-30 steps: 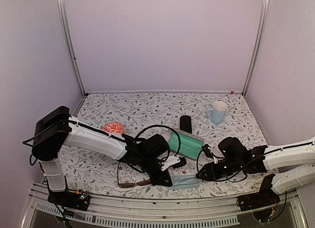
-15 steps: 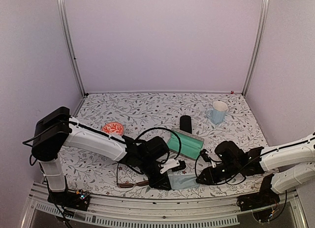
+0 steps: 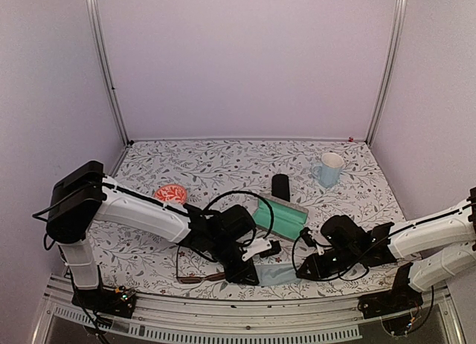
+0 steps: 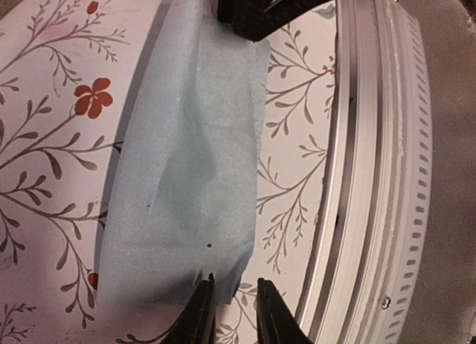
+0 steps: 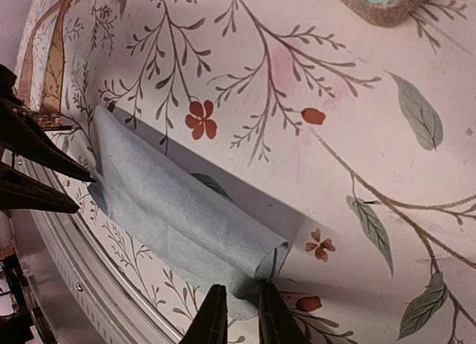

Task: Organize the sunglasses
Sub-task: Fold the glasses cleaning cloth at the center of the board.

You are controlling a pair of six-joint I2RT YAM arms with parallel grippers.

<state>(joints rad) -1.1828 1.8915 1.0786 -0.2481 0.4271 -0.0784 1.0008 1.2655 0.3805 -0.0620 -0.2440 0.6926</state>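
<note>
Left wrist view shows the left end effector (image 4: 230, 314) slightly parted at the blue cloth (image 4: 186, 173); whether the right end effector (image 5: 242, 314) grips I cannot tell; folding it probably needs both pinching next.

A: What colour is the table (image 3: 149, 256)?

B: It is white, with a printed pattern of thin grey-green branches and leaves and some small red flowers.

A: And the cloth (image 3: 277, 274) at the front edge?

B: It is plain pale blue, without any pattern.

A: What about the dish and the glasses?

B: The red dish (image 3: 171, 193) near the left edge has a white pattern. The brown glasses (image 3: 202, 278) at the front edge are dark.

A: The cases?

B: The open case (image 3: 281, 218) is mint green inside and grey outside. The oval case (image 3: 280, 186) is black.

A: The mug (image 3: 328, 169)?

B: It is pale blue outside and white inside.

A: The arms (image 3: 141, 210)?

B: They are white with black joints and black cables.
</note>
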